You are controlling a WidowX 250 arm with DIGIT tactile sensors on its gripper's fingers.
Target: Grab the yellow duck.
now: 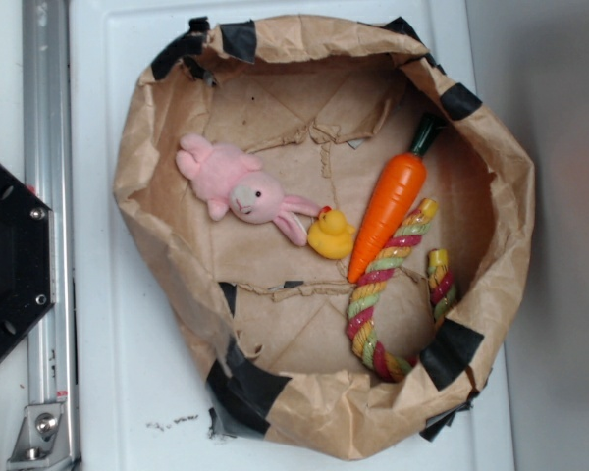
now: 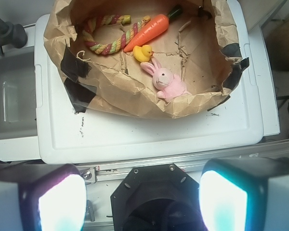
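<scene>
Yellow duck (image 1: 331, 235) sits in the paper bag (image 1: 152, 186) (between bunny (image 1: 240, 188) and carrot (image 1: 390, 206), touching the bunny's ear). Gripper (image 2: 142, 202) hangs well back over the counter's (image 2: 135, 137) edge, wide and empty.

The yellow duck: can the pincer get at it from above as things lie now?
Probably yes. The duck lies uncovered in the paper bag, but the bunny's ear and the carrot crowd it. The pincer is open.
</scene>
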